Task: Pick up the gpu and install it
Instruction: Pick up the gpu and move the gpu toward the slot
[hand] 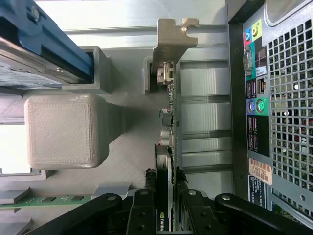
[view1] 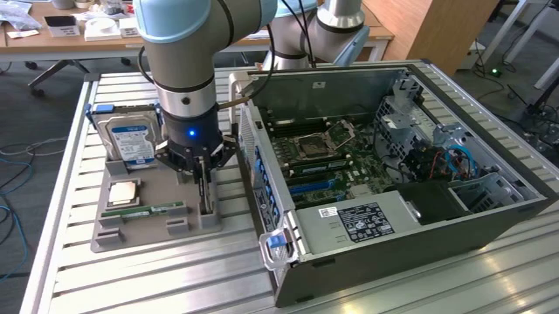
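Note:
The gpu (view1: 204, 191) stands on edge in a slot of the grey holder tray (view1: 140, 241), beside the open computer case (view1: 410, 216). My gripper (view1: 203, 171) reaches straight down over the card. In the wrist view the gpu (hand: 167, 128) runs as a thin dark board with its pale metal bracket (hand: 167, 44) at the far end. There my gripper (hand: 164, 180) has its two black fingers pressed against both faces of the card's near end. The card still sits in the tray's slot.
The tray also holds a hard drive with a blue label (view1: 131, 140), a processor chip (view1: 122, 191) and a green memory stick (view1: 144, 211). The case's rear port panel (hand: 257, 98) lies close beside the card. The motherboard (view1: 323, 157) is exposed inside the case.

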You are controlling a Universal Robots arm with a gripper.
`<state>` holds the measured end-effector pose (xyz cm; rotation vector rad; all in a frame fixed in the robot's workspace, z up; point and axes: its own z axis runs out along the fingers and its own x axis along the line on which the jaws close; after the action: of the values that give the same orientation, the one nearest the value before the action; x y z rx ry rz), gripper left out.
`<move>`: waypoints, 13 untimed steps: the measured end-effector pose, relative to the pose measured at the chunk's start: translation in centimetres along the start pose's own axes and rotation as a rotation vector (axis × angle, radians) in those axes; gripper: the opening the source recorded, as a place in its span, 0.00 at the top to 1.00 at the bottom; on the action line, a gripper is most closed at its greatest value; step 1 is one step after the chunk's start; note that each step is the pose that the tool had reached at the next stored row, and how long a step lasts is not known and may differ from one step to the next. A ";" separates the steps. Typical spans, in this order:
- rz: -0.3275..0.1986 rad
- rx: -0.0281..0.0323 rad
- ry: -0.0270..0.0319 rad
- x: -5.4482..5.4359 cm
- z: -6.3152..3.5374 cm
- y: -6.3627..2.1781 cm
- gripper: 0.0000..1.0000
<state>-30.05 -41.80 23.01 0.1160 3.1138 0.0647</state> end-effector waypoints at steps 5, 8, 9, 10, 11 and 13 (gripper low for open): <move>-0.042 -0.0009 0.0019 0.0 0.05 0.00 0.74; -0.049 -0.0012 0.0022 0.0 0.05 0.00 0.74; -0.050 -0.0012 0.0022 0.0 0.06 0.00 0.74; -0.050 -0.0012 0.0022 0.0 0.06 0.00 0.74; -0.050 -0.0012 0.0022 0.0 0.05 0.00 0.74; -0.050 -0.0012 0.0021 0.0 0.06 0.00 0.74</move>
<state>-30.05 -41.80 22.96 0.0387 3.1167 0.0658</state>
